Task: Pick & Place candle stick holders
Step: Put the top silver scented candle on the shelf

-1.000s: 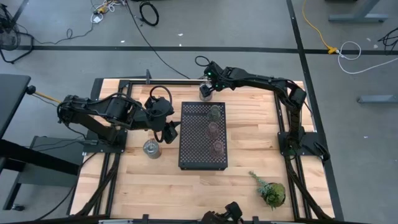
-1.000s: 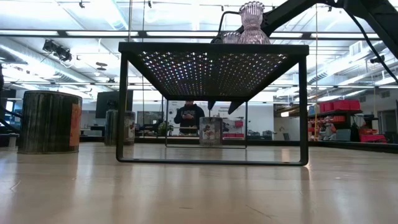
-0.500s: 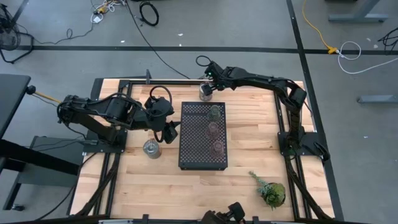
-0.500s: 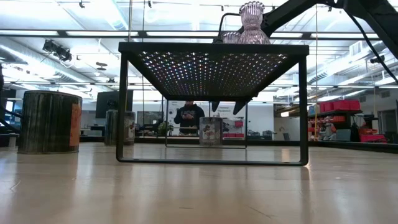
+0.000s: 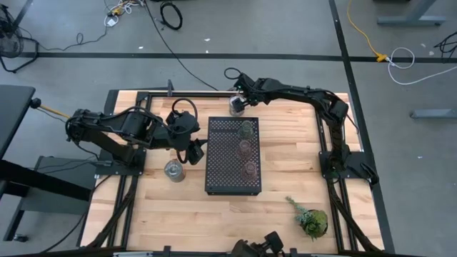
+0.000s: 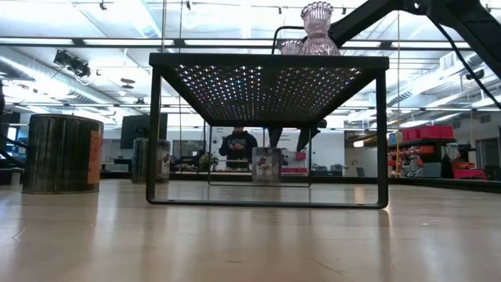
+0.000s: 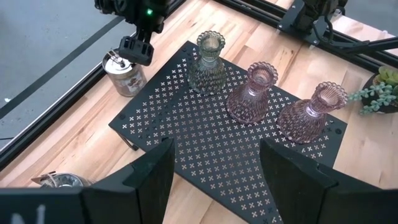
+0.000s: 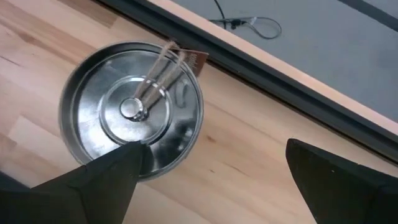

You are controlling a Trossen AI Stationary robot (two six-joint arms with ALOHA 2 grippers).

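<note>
Right gripper (image 5: 236,104), jaws wide, hovers over a silvery metal holder (image 8: 132,112) on the worktop's far edge. Likely light, rigid and slick: grip across its rim. Left gripper (image 5: 194,151), jaws narrow and empty, waits left of the tray (image 5: 221,171).

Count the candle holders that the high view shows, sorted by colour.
Silvery metal: 2
Green glass: 1
Pink glass: 2
Total: 5
</note>
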